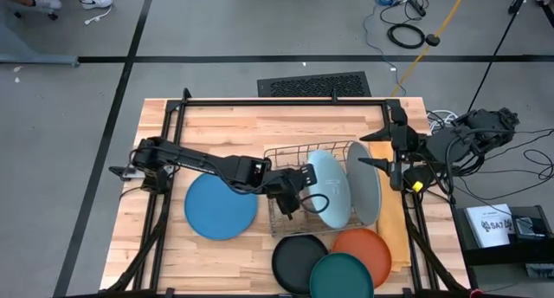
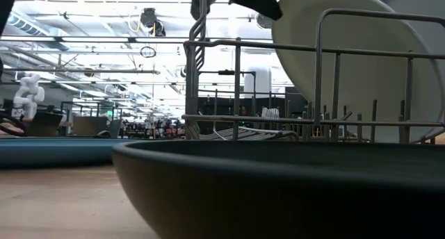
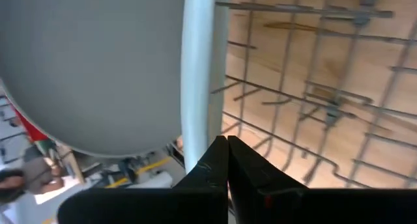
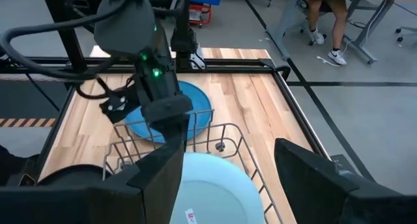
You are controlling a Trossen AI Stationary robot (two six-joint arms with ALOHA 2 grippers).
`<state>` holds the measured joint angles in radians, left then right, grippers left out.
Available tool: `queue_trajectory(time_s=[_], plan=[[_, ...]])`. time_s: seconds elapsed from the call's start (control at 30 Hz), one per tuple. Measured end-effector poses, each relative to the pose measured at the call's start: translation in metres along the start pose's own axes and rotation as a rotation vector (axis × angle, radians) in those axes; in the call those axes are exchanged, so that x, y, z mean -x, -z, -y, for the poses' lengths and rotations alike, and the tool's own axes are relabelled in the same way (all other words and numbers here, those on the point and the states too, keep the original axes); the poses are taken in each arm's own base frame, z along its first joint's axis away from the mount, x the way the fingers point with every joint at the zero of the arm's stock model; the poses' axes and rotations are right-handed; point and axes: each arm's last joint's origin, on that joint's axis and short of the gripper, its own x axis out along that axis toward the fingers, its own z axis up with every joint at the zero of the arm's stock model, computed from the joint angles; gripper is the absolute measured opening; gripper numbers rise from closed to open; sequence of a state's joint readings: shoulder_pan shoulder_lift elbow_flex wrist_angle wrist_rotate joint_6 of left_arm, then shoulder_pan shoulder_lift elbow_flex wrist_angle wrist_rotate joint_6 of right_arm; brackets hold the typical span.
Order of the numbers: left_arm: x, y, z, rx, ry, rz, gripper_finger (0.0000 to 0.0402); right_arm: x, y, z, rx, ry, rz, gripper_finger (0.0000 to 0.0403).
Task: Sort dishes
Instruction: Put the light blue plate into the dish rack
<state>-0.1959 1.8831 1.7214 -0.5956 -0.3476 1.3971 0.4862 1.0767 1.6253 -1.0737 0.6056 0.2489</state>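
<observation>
Pale wooden plank surface (image 1: 225,125) inside a black metal frame, on grey floor crossed by dark tape lines; cables on the floor past the far edge, a seated person's legs and white shoes (image 4: 335,55) beyond.

Wire rack (image 1: 290,155) of thin grey rods near the middle of the surface. Standing on edge in it: pale blue plate (image 1: 330,188), smooth and glossy, and beside it, toward the right edge, the grey plate (image 1: 365,184). Flat on the wood left of the rack: medium blue plate (image 1: 222,205). Along the near edge, three smaller round plates overlapping: black plate (image 1: 297,261), dark teal plate (image 1: 341,276), orange plate (image 1: 365,246).

Left gripper (image 1: 305,203) reaching in from the left edge to the rack, fingers (image 3: 215,168) pressed together on the pale blue plate's rim, near its upper edge.

Right gripper (image 1: 374,162) at the right edge, just above the grey plate's far rim, fingers spread, holding nothing.
</observation>
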Motion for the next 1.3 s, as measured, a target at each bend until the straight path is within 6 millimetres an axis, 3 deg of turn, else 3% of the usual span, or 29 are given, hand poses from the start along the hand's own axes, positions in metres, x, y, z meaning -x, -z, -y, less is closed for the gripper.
queue_trajectory(time_s=[0.37, 0.73, 1.03, 1.3], plan=[[-0.041, -0.012, -0.013, -0.017, -0.238, -0.021, 0.0000, -0.001, 0.000, -0.001, 0.002, -0.002, -0.003, 0.0233], [-0.036, -0.012, -0.033, 0.042, -0.428, 0.106, 0.0000, -0.001, 0.000, -0.001, 0.013, -0.002, -0.004, 0.0233], [-0.039, 0.007, -0.043, 0.186, -0.488, 0.245, 0.0000, -0.001, 0.000, -0.001, 0.007, -0.004, -0.004, 0.0233], [-0.038, 0.026, -0.055, 0.425, -0.567, 0.380, 0.0000, -0.009, 0.000, -0.008, 0.005, -0.063, -0.042, 0.0233]])
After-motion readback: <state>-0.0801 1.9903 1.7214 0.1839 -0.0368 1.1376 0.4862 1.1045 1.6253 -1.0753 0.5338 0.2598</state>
